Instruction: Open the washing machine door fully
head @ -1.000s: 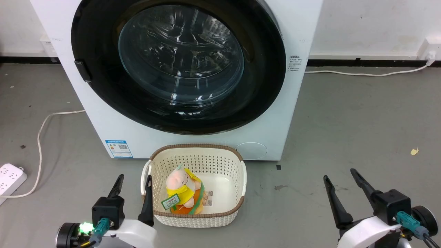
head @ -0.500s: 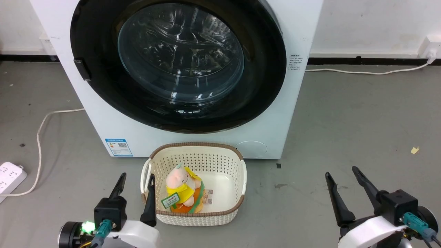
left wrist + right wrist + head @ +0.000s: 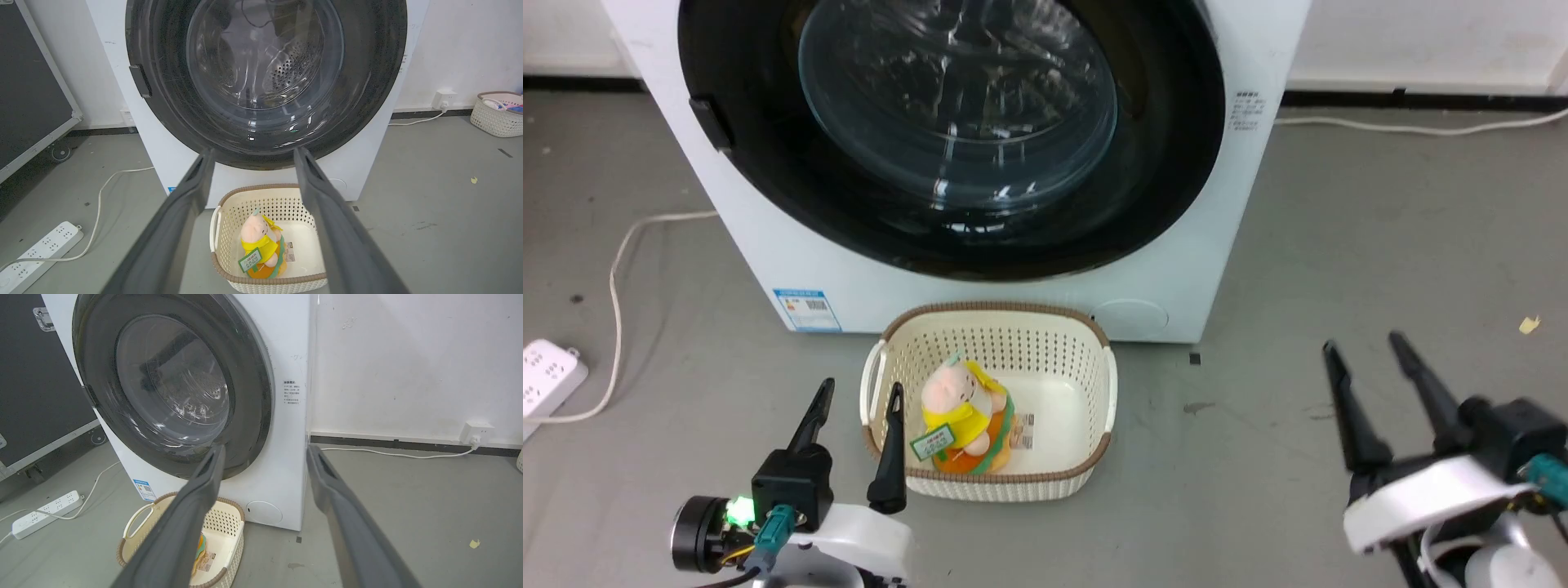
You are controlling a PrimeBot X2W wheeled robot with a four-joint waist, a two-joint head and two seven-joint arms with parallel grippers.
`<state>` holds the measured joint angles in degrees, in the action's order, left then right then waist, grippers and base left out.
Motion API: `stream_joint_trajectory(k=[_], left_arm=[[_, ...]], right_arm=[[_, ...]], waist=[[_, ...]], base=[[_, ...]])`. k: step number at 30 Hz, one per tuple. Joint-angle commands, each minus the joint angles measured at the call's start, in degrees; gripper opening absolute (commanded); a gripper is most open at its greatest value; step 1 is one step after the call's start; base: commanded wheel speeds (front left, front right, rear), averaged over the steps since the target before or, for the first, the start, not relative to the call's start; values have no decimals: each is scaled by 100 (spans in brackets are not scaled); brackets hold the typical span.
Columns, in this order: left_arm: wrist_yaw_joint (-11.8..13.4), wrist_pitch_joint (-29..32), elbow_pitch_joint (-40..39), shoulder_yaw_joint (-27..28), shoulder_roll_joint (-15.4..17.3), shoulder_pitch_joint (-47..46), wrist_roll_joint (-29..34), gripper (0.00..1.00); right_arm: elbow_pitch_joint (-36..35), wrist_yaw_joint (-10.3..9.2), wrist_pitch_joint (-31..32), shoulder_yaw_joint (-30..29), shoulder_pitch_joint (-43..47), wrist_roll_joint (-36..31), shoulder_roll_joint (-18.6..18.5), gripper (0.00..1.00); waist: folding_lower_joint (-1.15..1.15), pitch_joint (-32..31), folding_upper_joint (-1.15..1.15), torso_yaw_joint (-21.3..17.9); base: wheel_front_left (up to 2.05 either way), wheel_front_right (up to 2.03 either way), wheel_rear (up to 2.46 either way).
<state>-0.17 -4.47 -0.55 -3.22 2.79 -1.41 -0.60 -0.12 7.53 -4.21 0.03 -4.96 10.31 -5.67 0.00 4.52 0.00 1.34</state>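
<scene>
Cream basket (image 3: 1045, 359) holding plush toy (image 3: 960, 406), white power strip (image 3: 547, 373) on grey floor (image 3: 1380, 245)

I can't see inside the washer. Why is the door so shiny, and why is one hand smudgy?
Head view: bright reflections streak the door, and the right hand looks slightly blurred. Left wrist view: less glare, so the drum holes show through.

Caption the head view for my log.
Closed washing machine door; left gripper and right gripper, both open, flank a basket holding a plush toy.
</scene>
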Motion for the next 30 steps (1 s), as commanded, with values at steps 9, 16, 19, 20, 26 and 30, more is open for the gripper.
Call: stream_joint_trajectory(k=[9, 16, 19, 20, 26, 30], left_arm=[[8, -155, -99, -94, 3, -271, -28, 100], [28, -239, -129, -148, 4, -403, -28, 100], [51, -275, -156, -163, 4, -458, -34, 100], [54, -287, -161, -172, 4, -473, -37, 100], [71, -406, -202, -285, 5, -613, -71, 100], [83, -454, -226, -331, 5, -672, -86, 100]], right_arm=[[25, -1, 143, -192, -741, 975, -30, 0], [283, -1, 551, -568, -1396, 1601, 62, 0], [504, -1, 785, -731, -1770, 1902, 119, 0], [605, -2, 865, -797, -1902, 2005, 136, 0], [1836, -2, 1638, -1440, -3294, 2531, 100, 0], [2363, -2, 2002, -1651, -3831, 2656, 47, 0]], waist=[[0, 373, 0, 110], [0, 616, 0, 210], [0, 727, 0, 247], [0, 755, 0, 260], [0, 1026, 0, 432], [0, 1142, 0, 503]], base=[[0, 0, 0], [0, 0, 0], [0, 0, 0], [0, 0, 0], [0, 0, 0], [0, 0, 0]])
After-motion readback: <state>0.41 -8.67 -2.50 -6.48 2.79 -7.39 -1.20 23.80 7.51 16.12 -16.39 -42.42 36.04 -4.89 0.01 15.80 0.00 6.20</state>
